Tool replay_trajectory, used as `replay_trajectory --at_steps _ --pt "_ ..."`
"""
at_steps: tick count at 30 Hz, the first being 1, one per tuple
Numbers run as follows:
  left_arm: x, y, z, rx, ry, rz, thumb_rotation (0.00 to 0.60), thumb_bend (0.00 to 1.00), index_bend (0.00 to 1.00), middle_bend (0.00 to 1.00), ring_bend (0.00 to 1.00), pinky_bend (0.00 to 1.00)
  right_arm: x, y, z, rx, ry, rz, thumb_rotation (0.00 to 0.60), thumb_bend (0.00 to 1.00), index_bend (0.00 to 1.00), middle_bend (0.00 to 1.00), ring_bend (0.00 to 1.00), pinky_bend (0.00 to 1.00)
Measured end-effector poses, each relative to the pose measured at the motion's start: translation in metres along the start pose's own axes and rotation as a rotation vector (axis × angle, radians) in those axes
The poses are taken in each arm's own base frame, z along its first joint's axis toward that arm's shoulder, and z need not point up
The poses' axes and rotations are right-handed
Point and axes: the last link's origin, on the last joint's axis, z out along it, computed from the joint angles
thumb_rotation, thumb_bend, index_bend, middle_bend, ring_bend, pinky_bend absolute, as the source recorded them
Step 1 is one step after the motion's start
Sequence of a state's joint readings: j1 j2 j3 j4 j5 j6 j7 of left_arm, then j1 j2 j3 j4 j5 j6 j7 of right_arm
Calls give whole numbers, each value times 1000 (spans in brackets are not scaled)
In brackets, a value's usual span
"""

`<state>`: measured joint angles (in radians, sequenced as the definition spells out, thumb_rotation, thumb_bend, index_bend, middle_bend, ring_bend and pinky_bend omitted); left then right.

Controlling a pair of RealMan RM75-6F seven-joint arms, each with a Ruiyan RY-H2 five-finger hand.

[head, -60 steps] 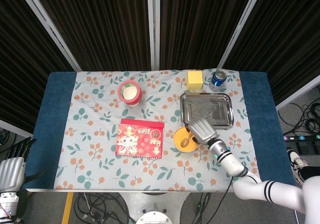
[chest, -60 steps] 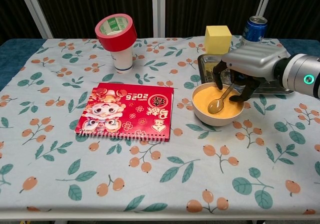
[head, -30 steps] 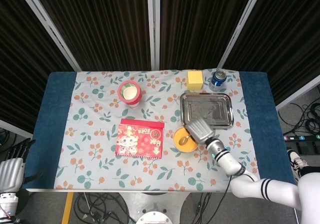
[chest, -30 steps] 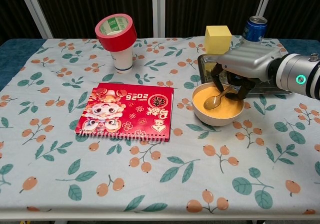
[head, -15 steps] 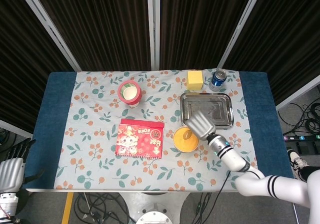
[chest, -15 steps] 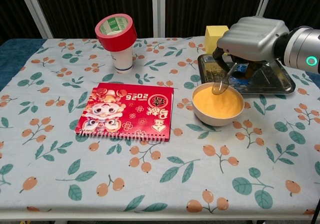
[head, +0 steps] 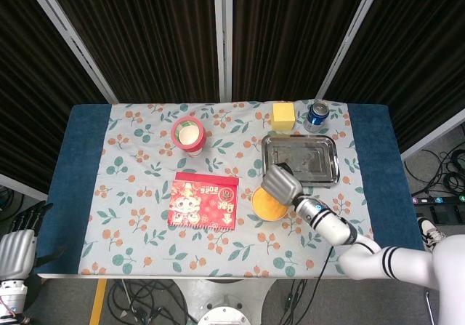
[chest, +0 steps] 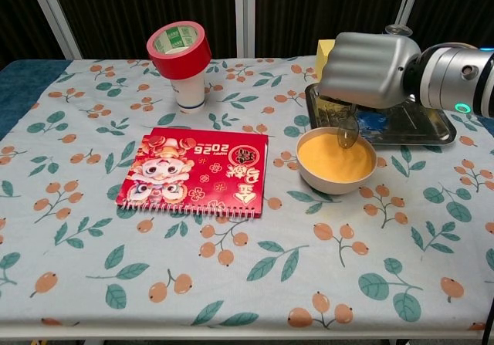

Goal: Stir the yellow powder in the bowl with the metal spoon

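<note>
Right hand (chest: 369, 69) has lifted and swung toward the tape-roll side since a second ago; the spoon (chest: 347, 133), earlier lying in the powder (chest: 335, 156), now hangs bowl-end down, just above it. Fingers curled over the handle, holding it. Likely between stirring strokes, not finished.

Bowl (chest: 336, 180) sits just in front of the tray (chest: 421, 125). Chest view shows the spoon; head view hides it under the hand (head: 280, 183) but alone shows the left hand (head: 14, 246), fingers loosely apart, holding nothing, well off the bowl.

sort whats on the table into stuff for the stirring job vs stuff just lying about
For the job: bowl of yellow powder, metal spoon, right robot hand holding it.

Lying about: red calendar, tape roll on cup, yellow block, can, metal tray.
</note>
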<state>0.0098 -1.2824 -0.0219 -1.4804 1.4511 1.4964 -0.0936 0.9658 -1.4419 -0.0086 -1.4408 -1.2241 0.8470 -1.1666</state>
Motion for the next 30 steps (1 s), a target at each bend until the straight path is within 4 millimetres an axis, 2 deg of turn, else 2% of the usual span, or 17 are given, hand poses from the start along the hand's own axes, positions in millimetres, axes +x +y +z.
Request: replay_trajectory --at_steps 9,17,22,30 --pt "-3 -3 -1 4 -4 -8 600 218 185 178 119 125 3 -27 5 51 23 -37 600 456 789 957 933 1000" --pt "-4 -4 -2 7 -6 -12 600 218 185 179 119 125 8 -36 0 39 33 85 600 469 803 963 944 1000" --pt "-4 -3 0 -2 -3 -8 600 218 185 178 119 125 11 -30 -7 5 40 160 600 470 811 966 951 1000" --pt "-3 -1 1 -7 -2 -6 600 218 185 179 119 125 2 -12 -11 -23 22 108 600 470 811 966 951 1000"
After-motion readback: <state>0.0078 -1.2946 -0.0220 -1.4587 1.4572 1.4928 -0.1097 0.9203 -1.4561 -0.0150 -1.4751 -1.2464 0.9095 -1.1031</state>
